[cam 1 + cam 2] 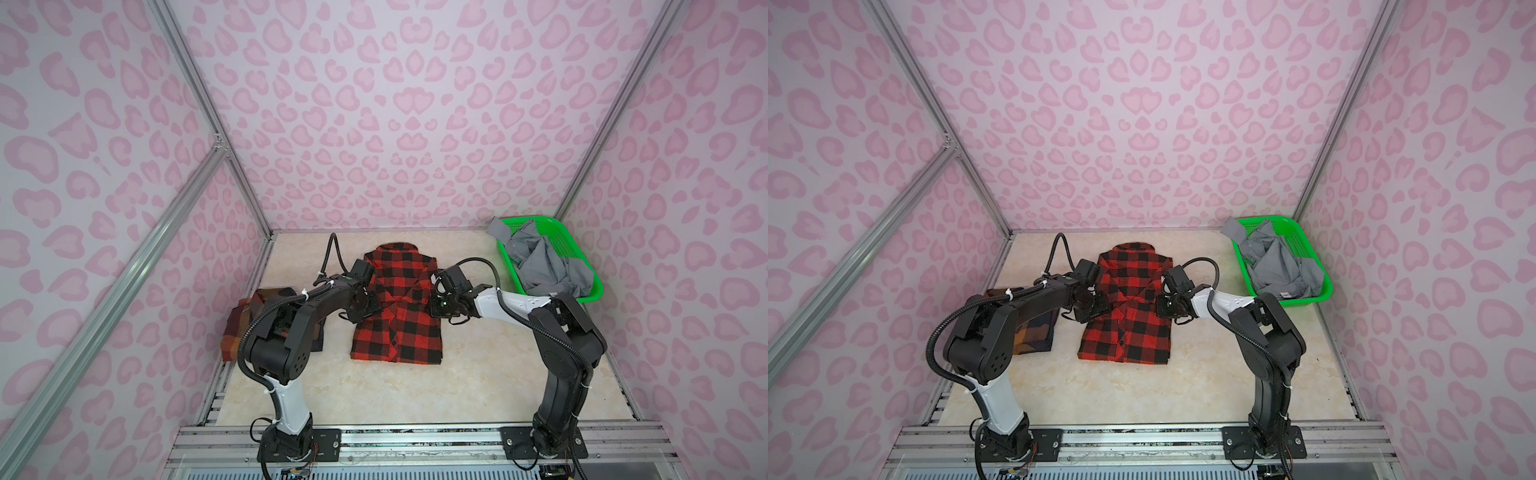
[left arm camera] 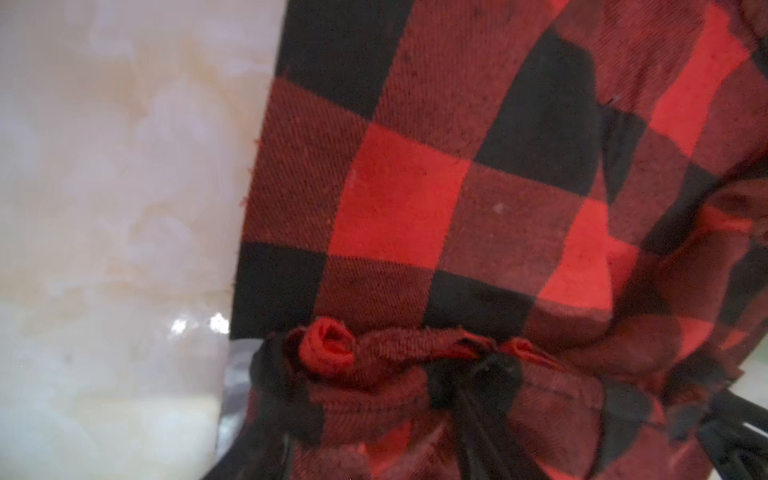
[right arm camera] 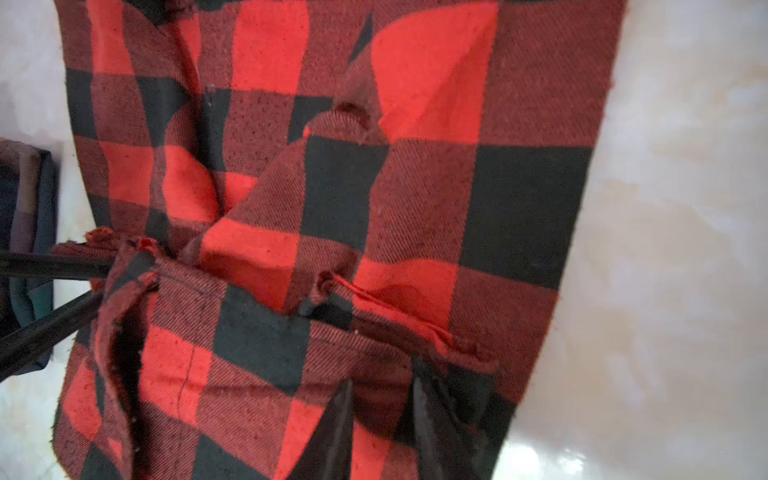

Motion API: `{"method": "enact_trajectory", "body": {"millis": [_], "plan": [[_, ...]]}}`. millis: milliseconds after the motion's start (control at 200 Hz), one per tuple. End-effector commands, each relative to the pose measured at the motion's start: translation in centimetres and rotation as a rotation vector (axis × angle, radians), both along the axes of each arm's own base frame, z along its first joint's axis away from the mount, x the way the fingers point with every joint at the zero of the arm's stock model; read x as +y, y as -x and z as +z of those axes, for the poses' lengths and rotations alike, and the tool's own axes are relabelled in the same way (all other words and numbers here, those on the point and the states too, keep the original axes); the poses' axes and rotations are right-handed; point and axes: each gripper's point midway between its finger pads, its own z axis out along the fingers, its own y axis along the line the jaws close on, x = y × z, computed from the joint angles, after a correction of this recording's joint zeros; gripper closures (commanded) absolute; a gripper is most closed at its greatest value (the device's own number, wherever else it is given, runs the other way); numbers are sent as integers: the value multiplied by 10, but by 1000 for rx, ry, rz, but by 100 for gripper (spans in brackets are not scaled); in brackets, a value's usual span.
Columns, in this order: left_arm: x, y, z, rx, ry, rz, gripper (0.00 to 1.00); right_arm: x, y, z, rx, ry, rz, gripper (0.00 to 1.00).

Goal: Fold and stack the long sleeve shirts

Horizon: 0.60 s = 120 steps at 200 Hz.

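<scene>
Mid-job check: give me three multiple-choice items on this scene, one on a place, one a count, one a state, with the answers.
1. Where is the grey shirt? A) in the green basket B) mid-table C) draped over an arm
2. How many shirts lie on the table outside the basket? A) one B) two C) three
3. The sleeves of the red-and-black flannel are: A) spread wide B) folded in over its body C) hanging off the table
Answers: 1 A, it lies crumpled in the basket; 2 B, the red-and-black flannel and the plaid shirt; 3 B, both cross its front.
</scene>
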Motion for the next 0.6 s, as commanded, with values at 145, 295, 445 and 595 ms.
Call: {"method": "enact_trajectory", "body": {"millis": [145,295,445,595], "plan": [[3,2,5,-3,7,10,37,5,17,-18,47,48,22,71],[0,20,27,-31,80,22,32,12,41,-10,32,53,57,70],[11,45,60,-106,116,56,21,3,67,7,-14,81,83,62],[29,66,90,-174,96,78,8,4,99,41,-108,110,188,48]]}}
